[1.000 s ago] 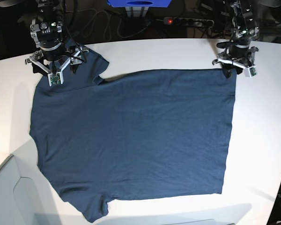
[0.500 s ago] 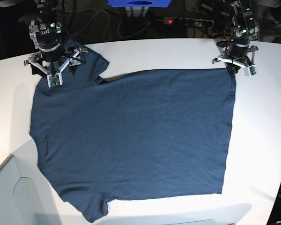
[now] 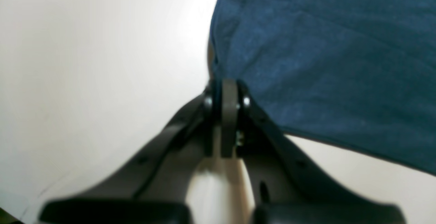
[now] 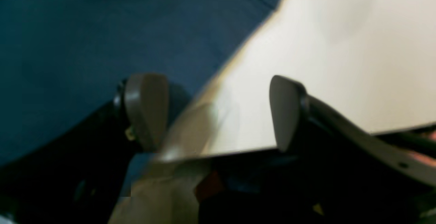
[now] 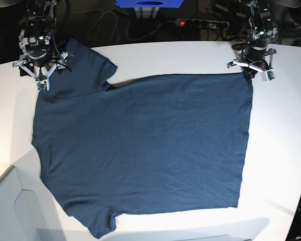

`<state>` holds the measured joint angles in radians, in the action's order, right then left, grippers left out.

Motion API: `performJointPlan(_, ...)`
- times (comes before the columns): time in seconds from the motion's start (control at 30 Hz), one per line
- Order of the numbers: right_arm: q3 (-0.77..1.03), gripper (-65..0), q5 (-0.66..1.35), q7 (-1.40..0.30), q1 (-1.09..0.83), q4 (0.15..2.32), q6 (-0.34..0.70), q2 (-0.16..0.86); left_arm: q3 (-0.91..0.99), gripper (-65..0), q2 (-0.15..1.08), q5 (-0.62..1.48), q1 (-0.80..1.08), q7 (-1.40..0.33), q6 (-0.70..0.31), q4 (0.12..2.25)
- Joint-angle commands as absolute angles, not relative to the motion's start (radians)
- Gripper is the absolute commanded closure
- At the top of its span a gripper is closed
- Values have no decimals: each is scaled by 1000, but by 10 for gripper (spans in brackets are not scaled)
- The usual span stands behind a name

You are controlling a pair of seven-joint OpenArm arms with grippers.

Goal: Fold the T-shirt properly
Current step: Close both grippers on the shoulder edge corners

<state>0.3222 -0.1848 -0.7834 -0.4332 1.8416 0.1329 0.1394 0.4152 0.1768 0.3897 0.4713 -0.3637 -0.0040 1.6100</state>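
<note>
While left gripper (image 3: 229, 96) pinches its corner, navy T-shirt (image 5: 140, 145) flat; right gripper (image 4: 218, 111) spread.

One T-shirt (image 5: 140, 150), one table (image 5: 281, 150), two tools: left tool (image 5: 251, 72), right tool (image 5: 40, 70).

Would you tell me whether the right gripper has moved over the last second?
Yes. The right gripper has shifted outward along the T-shirt sleeve, toward the table edge, on the base view's left.
</note>
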Motion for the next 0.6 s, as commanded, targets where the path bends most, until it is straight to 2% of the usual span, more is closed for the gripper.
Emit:
performJointPlan(0.0,335,-442,-180,-769,-433,1856,171,137,420,0,182,390,479,-363,-2,1624)
performJointPlan(0.1,355,-442,-180,-769,-433,1856,206,114,420,0,182,390,479,-363,-2,1624)
performJointPlan(0.4,346,-435,-180,-769,-407,1755,208,114,420,0,182,390,481,-363,-2,1624)
performJointPlan(0.5,346,-382,-180,-769,-401,1725,208,119,420,0,182,390,481,-363,-2,1624)
performJointPlan(0.57,346,-305,-180,-748,-401,1718,208,119,420,0,182,390,481,-363,-2,1624)
